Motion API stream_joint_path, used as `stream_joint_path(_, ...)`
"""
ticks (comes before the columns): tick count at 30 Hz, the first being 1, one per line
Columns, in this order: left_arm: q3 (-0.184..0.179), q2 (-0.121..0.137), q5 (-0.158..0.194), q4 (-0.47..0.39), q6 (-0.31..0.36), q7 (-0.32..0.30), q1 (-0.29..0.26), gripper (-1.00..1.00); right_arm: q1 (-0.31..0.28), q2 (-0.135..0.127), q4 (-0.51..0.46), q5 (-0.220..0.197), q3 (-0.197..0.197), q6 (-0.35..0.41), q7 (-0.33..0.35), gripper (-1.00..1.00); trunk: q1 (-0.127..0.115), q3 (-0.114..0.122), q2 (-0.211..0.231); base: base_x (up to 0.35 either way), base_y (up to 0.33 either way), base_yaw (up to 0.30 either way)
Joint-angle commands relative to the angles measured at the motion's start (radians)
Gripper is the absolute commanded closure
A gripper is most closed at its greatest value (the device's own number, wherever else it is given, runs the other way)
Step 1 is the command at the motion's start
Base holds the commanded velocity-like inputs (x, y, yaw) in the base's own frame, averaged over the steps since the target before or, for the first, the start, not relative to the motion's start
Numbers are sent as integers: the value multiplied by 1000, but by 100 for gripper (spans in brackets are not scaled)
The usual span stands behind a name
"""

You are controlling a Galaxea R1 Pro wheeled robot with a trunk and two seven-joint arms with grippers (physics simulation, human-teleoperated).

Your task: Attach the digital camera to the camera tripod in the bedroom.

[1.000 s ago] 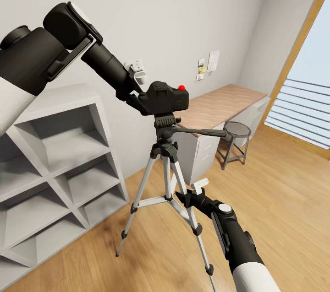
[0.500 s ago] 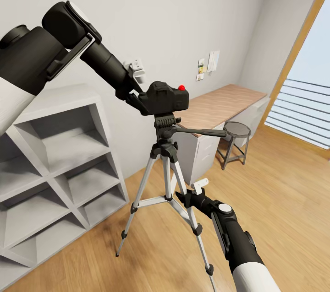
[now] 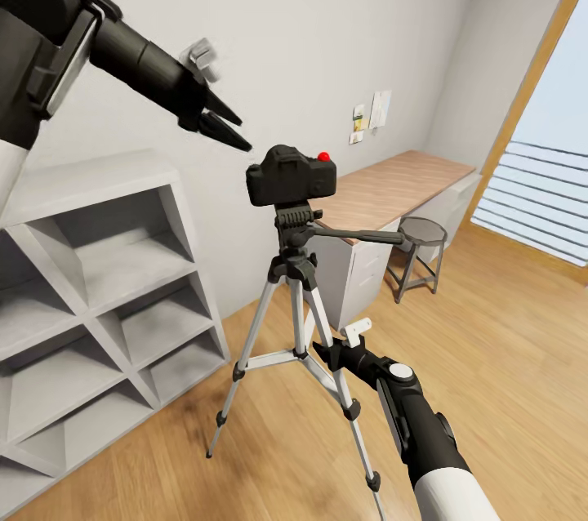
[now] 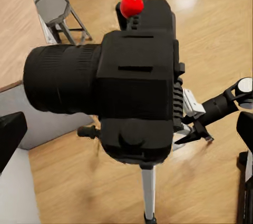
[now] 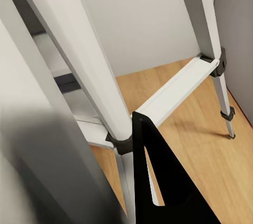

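Camera (image 3: 291, 175) sits on the tripod (image 3: 296, 292) head, nothing gripping it, so the mount looks done; only clearing the arms seems left. Left end effector (image 3: 226, 122) is released, fingers parted, raised on an outstretched arm; camera is below and just ahead of it. Right end effector (image 3: 321, 351) is low among the tripod legs; can't tell if it's clenched.
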Motion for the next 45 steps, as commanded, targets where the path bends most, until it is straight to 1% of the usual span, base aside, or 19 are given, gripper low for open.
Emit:
stream_joint_path(1,13,6,2,0,11,-3,-2,-100,-1,1,-1,73,-3,4,7,100,1,-2,-2,0,0,0)
stream_joint_path(2,36,16,2,0,11,-3,-2,-100,-1,1,-1,73,-3,4,7,100,1,-2,-2,0,0,0)
stream_joint_path(3,44,22,3,0,10,-3,-2,-100,-1,1,-1,73,-3,4,7,100,1,-2,-2,0,0,0)
stream_joint_path(7,64,44,4,-3,11,-2,-2,-100,-1,1,-1,73,-3,3,8,100,1,-2,-2,0,0,0)
stream_joint_path(8,70,54,4,-5,11,-2,-2,-100,-1,1,-1,73,-3,3,8,100,1,-2,-2,0,0,0)
stream_joint_path(16,79,91,3,-9,11,10,-1,-100,-1,1,-1,74,-3,3,9,100,1,-2,-2,0,0,0)
stream_joint_path(17,79,94,2,-9,11,19,-1,-100,-1,1,-1,74,-3,3,9,100,1,-2,-2,0,0,0)
stream_joint_path(18,81,101,2,-8,14,46,1,-100,-1,1,-1,74,-3,3,9,100,1,-2,-2,0,0,0)
stream_joint_path(22,91,114,4,0,25,114,8,-100,-1,1,-1,74,-3,3,9,100,1,-2,-2,0,0,0)
stream_joint_path(24,105,125,5,7,31,143,13,-100,-1,1,-1,74,-3,3,9,100,1,-2,-2,0,0,0)
stream_joint_path(25,121,136,7,20,36,164,23,-100,-1,1,-1,74,-3,3,9,100,1,-2,-2,0,0,0)
stream_joint_path(30,154,147,21,82,42,188,69,-100,-1,1,-1,74,-3,0,9,100,1,-2,-2,0,0,0)
stream_joint_path(31,161,148,37,115,43,192,90,-100,-1,2,-1,73,-3,-1,9,100,1,-2,-2,0,0,0)
stream_joint_path(34,166,148,77,172,43,194,120,-100,-1,2,-1,72,-3,-2,9,100,1,-2,-2,0,0,0)
stream_joint_path(38,170,146,151,251,40,195,168,-100,-1,3,-1,72,-3,-3,9,100,1,-2,-2,0,0,0)
stream_joint_path(39,171,145,195,286,37,195,202,-100,-1,3,-1,72,-3,-3,9,100,1,-2,-2,0,0,0)
stream_joint_path(42,172,144,266,334,24,197,261,-100,-1,3,-1,72,-3,-3,9,100,1,-2,-2,0,0,0)
stream_joint_path(44,173,144,318,367,4,201,304,-100,-1,2,-1,72,-3,-3,9,100,1,-2,-2,0,0,0)
stream_joint_path(45,173,143,374,408,-32,205,346,-100,-1,2,-1,72,-3,-3,9,100,1,-2,-2,0,0,0)
